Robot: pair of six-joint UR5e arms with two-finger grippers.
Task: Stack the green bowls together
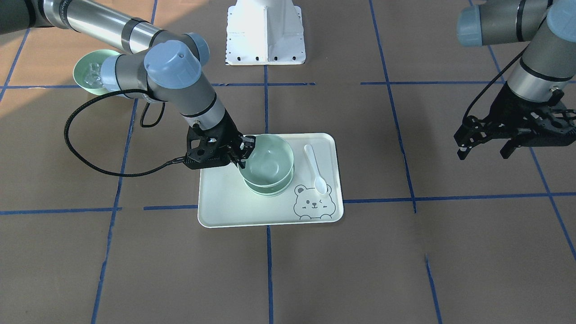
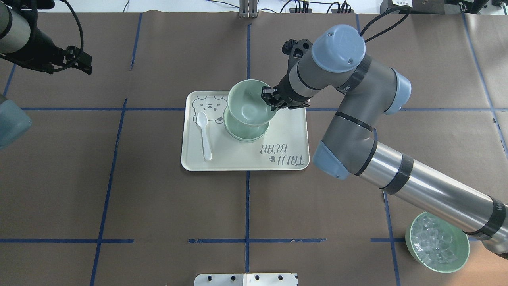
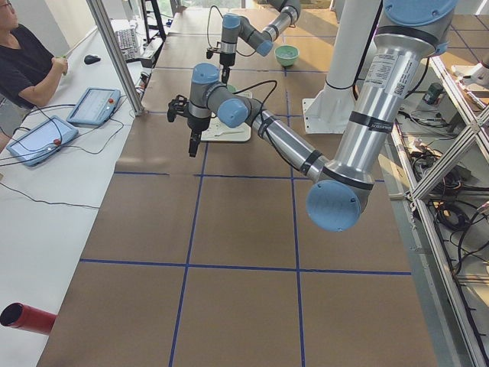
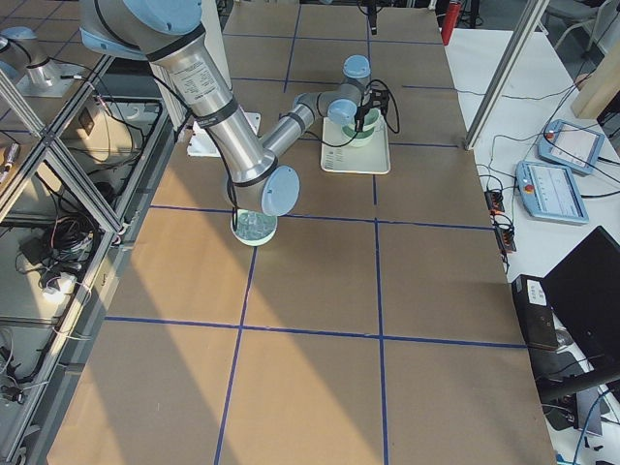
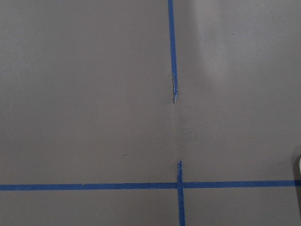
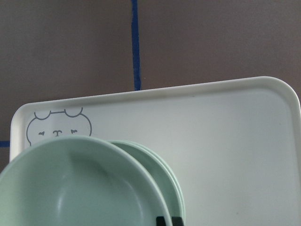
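Two pale green bowls (image 1: 270,190) sit nested on the bear-print tray (image 1: 225,204). My right gripper (image 1: 243,148) is shut on the rim of a third green bowl (image 1: 270,155) and holds it slightly tilted right over the nested pair. I cannot tell whether it touches them. In the overhead view the held bowl (image 2: 248,105) sits offset from the pair (image 2: 246,134), with the right gripper (image 2: 269,99) at its rim. The right wrist view shows the held bowl (image 6: 80,188) over the pair (image 6: 167,174). My left gripper (image 1: 483,150) is open and empty, in the air far from the tray.
A white spoon (image 1: 315,168) lies on the tray beside the bowls. A green bowl of clear ice-like cubes (image 2: 436,248) stands near the robot's side, under my right arm. A white mount base (image 1: 265,31) sits at the table's robot-side edge.
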